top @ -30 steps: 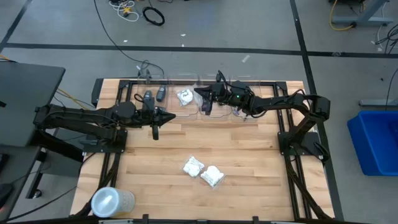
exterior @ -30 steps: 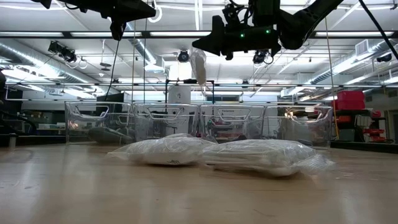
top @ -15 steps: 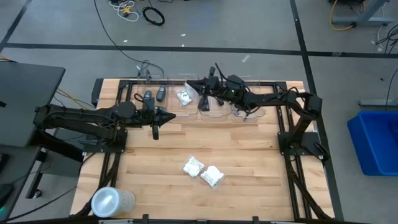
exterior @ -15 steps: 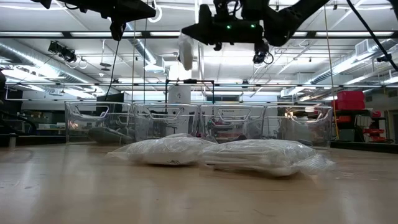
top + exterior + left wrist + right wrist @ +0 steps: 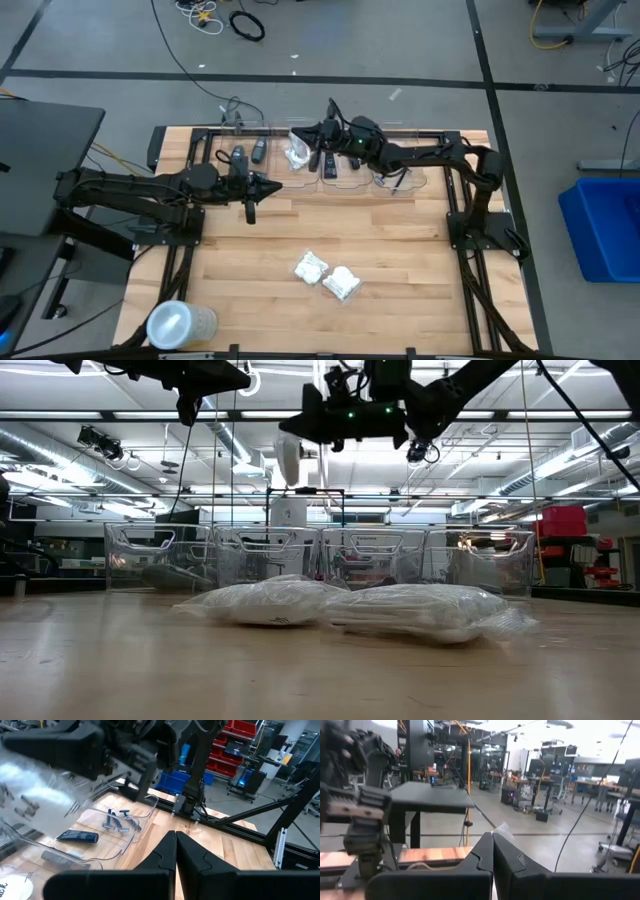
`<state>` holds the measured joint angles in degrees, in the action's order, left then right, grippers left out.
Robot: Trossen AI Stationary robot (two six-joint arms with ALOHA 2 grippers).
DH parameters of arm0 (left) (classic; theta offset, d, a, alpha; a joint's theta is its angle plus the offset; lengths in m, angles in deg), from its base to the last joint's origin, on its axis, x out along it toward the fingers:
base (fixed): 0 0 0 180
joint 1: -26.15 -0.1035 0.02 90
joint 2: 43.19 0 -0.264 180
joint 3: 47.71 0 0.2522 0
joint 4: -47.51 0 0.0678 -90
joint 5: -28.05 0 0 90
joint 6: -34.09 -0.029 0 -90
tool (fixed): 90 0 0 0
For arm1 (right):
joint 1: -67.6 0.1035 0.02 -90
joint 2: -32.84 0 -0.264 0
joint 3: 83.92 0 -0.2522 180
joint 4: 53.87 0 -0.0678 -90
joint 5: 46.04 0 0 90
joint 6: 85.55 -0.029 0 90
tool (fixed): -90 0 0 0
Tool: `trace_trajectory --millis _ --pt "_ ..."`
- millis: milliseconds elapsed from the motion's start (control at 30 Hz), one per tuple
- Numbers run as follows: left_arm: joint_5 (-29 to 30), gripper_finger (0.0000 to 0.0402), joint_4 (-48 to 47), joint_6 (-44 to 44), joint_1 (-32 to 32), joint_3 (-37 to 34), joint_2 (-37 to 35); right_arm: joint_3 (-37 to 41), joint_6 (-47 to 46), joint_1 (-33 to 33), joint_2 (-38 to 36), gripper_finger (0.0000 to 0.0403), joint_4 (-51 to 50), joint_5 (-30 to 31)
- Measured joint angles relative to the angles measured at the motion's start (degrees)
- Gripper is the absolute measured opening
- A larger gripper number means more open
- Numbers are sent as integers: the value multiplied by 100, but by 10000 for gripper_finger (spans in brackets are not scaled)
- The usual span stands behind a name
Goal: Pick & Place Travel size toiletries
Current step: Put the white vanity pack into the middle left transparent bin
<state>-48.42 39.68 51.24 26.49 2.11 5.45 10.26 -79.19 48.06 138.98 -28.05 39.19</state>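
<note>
Right fingers (image 5: 300,139) clamp white packet (image 5: 289,458) above bins (image 5: 345,178); left fingers (image 5: 249,210) together

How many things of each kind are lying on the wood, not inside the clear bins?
White crinkly packets: 2
Translucent round container: 1
Total: 3

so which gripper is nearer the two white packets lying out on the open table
Left. The left gripper hovers just beyond the two white packets, toward the bins. The right gripper is farther off, up over the clear bins, shut on another white packet.
</note>
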Motion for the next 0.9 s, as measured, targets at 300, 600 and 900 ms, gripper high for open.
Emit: trace_trajectory --millis 300,600,900 --pt "41 9 -2 0 0 0 0 0 -148 -29 429 0 -275 -2" --pt "85 7 -3 0 -1 0 0 4 -294 -32 842 0 -391 -4" --pt "85 5 -2 9 -2 0 0 4 -314 -32 926 0 -654 -4"
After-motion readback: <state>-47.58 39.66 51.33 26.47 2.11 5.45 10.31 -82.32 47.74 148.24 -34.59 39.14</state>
